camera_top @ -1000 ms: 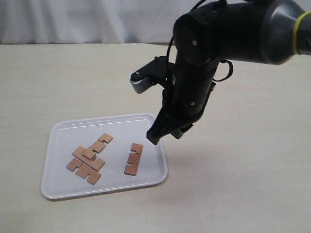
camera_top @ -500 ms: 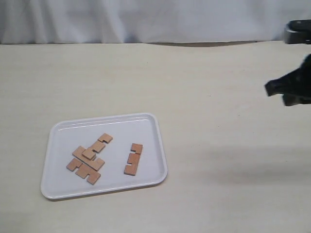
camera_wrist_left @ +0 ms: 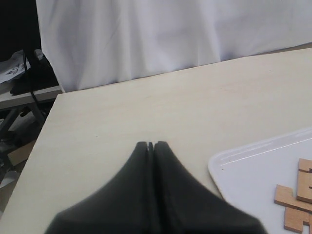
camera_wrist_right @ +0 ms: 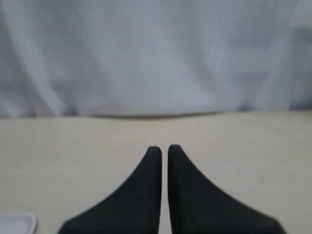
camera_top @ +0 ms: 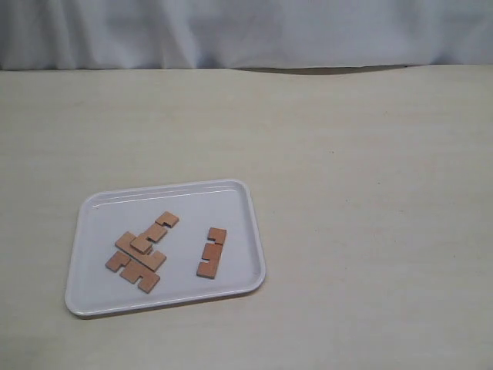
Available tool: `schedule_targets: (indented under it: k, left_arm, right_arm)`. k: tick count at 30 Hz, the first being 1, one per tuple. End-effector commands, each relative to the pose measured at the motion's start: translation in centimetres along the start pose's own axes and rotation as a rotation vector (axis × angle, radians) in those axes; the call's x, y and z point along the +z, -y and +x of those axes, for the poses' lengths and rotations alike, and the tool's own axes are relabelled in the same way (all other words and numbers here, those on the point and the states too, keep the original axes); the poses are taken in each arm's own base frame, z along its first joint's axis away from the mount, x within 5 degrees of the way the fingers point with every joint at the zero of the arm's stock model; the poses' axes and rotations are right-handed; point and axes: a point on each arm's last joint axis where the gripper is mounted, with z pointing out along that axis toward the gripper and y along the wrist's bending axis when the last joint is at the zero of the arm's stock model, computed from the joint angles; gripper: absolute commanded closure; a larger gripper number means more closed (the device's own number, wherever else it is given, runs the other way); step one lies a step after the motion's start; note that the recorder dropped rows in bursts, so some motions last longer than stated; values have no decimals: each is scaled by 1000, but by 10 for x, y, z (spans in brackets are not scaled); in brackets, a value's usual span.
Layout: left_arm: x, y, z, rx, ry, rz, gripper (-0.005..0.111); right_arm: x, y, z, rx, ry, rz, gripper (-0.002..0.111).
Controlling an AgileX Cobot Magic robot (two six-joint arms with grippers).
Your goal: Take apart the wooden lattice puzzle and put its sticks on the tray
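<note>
Exterior view: a broad pale beige surface (camera_top: 347, 154) fills nearly the whole picture, matte and faintly grained, and a white curtain (camera_top: 231, 31) hangs in folds along its far edge. Neither arm shows here. In the left wrist view the curtain ends at a dark gap beside the surface, where some clutter (camera_wrist_left: 22, 73) of cables and a low shelf sits (too dim to name more exactly).

The white tray (camera_top: 100, 216) lies flat on the left of the exterior view, near the front edge, with its long side slightly skewed. It holds all the wood in view. No crossed puzzle stands assembled anywhere, so I judge the taking apart to be done and the task at or near its end.

The left hand (camera_wrist_left: 150, 145) hovers over the bare surface near a corner of the tray, its black fingers pressed together on nothing. The right hand (camera_wrist_right: 164, 148) faces the curtain with only a thin slit between its fingers, also empty. Both look clear of the tray, which fits with nothing being left to carry.

The sticks (camera_top: 139, 258) lie mostly in a loose overlapping heap at the tray's left, seemingly three. One stick (camera_top: 211, 253) lies apart near the right rim, notches showing.
</note>
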Motion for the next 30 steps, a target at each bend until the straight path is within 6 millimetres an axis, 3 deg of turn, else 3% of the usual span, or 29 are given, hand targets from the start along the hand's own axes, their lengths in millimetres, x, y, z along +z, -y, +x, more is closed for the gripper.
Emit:
schedule_targets:
  k: [1, 6, 12, 18, 24, 25, 27, 30]
  left_arm:
    - [0, -1, 0, 1, 8, -12, 107]
    - [0, -1, 0, 1, 8, -12, 107]
    - [0, -1, 0, 1, 8, -12, 107]
    - [0, -1, 0, 1, 8, -12, 107]
    - [0, -1, 0, 1, 8, -12, 107]
    - [0, -1, 0, 1, 8, -12, 107]
    - [0, -1, 0, 1, 8, -12, 107]
    - [0, -1, 0, 1, 8, -12, 107]
  right_arm:
    - [-32, -1, 2, 38, 249, -27, 104]
    - [-71, 0, 2, 40, 452, -38, 104]
    - [-72, -1, 2, 109, 421, -66, 104]
    - [-50, 0, 31, 92, 379, -53, 104]
    - [-15, 2, 101, 76, 240, -34, 104]
    - [-16, 2, 99, 68, 262, -34, 104]
    - [-13, 3, 111, 36, 131, -23, 104]
    - [-13, 2, 111, 54, 135, -27, 104]
